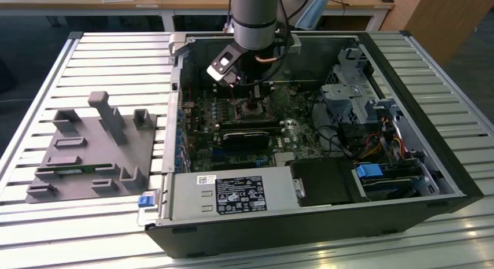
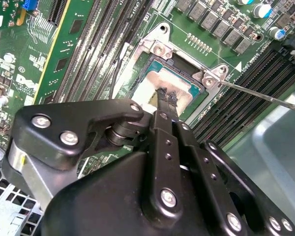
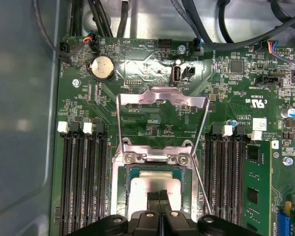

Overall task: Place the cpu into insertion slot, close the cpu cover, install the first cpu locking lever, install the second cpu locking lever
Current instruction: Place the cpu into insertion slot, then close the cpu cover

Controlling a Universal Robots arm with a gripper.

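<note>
Black gripper (image 2: 166, 97), jaws clenched together with nothing between them, rests its tips on the silver top of the chip (image 3: 146, 189). That chip lies flat inside the socket (image 3: 119, 183). Hinged at one edge of the socket, the metal cover (image 3: 162, 93) stands swung open, and a thin lever (image 3: 202, 172) slants along another edge. Around the socket spreads a green board (image 3: 152, 64), inside an open computer case (image 1: 432, 182) on the slatted table (image 1: 100, 49).

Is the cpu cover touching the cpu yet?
Apart. In the first wrist view the cpu cover is swung open, well clear of the cpu, whose metal top is uncovered.
</note>
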